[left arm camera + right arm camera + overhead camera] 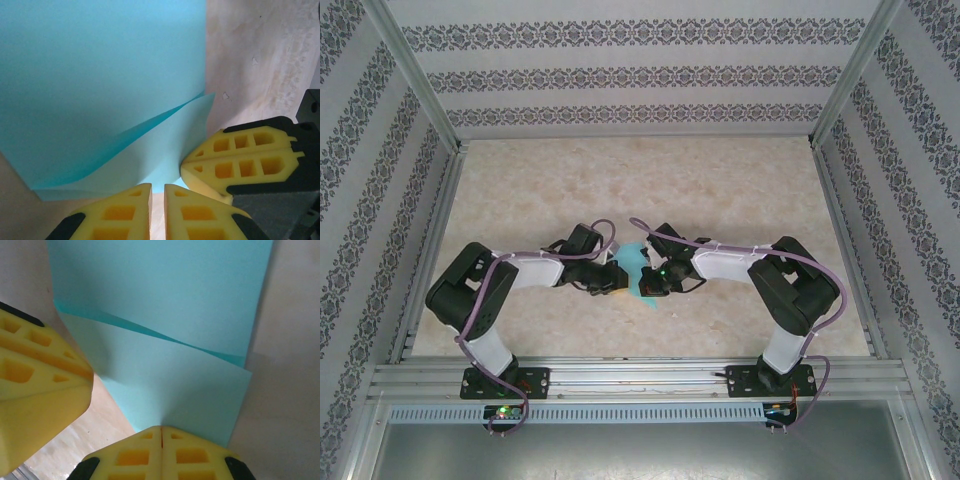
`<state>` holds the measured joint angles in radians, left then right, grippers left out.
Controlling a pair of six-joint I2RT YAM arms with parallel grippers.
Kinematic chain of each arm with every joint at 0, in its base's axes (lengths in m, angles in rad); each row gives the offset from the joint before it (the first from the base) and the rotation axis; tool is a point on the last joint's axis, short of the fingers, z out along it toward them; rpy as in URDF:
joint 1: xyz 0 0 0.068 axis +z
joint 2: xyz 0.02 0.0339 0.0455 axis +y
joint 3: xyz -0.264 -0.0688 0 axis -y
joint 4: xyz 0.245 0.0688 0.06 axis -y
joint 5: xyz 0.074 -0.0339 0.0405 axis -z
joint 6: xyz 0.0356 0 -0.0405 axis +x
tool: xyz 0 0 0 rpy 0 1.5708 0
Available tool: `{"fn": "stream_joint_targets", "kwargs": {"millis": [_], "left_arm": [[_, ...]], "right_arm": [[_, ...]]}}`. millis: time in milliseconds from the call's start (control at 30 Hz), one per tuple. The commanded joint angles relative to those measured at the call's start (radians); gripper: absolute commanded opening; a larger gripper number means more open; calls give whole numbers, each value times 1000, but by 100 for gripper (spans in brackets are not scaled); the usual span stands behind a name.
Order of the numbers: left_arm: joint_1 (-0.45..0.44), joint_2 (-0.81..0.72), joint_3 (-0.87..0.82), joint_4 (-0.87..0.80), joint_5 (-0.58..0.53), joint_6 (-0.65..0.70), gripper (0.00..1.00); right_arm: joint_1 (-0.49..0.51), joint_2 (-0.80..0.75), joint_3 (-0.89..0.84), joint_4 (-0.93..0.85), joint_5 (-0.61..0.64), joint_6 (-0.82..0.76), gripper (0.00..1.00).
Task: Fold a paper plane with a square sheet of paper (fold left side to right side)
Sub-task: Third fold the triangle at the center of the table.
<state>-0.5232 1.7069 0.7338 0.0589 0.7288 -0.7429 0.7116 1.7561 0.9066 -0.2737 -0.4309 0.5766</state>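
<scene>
The square sheet of paper (636,262) is light turquoise and lies folded over at the table's middle, between the two grippers. In the left wrist view the paper (100,75) has its upper layer bowed up off the lower one. My left gripper (158,186) sits just short of the paper's near edge, jaws a narrow slit apart with bare table showing between them. My right gripper (161,428) is shut, and the upper layer of the paper (165,385) runs into its tips. Its yellow fingers (240,160) also press at the paper's edge in the left wrist view.
The beige mottled table (650,190) is walled by patterned panels at the back and both sides. An aluminium rail (640,378) carries the arm bases at the near edge. The left gripper's yellow finger (40,375) stands close beside the right gripper.
</scene>
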Motion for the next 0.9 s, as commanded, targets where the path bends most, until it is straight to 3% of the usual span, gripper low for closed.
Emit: {"fn": "stream_joint_targets", "kwargs": {"millis": [0, 167, 567, 867], "left_arm": [[-21, 26, 34, 51, 3, -15, 13], [-26, 54, 46, 46, -10, -9, 11], [-20, 77, 40, -105, -175, 43, 7], [58, 36, 10, -176, -245, 95, 7]], "right_arm": [[21, 54, -14, -92, 70, 6, 0], [22, 55, -15, -108, 82, 5, 0], [23, 53, -6, -181, 120, -7, 0], [25, 46, -18, -200, 129, -6, 0]]}}
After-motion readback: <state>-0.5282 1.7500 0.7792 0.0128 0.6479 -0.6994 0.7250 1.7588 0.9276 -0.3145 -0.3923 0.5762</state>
